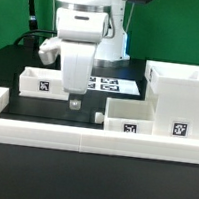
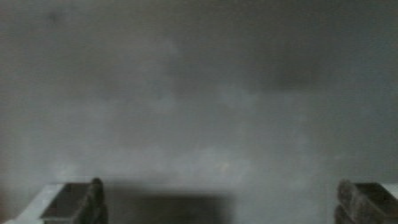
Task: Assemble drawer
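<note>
While the jaws hover over the counter [image 1: 46, 109], we see them released, grasping nothing. The drawer box [image 1: 174, 97] stands at the exterior view's right.

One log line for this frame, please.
gripper: open, empty, low over table | drawer case: exterior view's right | one drawer: before case | other drawer: exterior view's left

Big white box-shaped housing [image 1: 178, 97] upright, well apart from the gripper [image 1: 74, 103]; small white open drawer [image 1: 134, 117] nearer; second white drawer [image 1: 39, 80] on its opposite side
</note>
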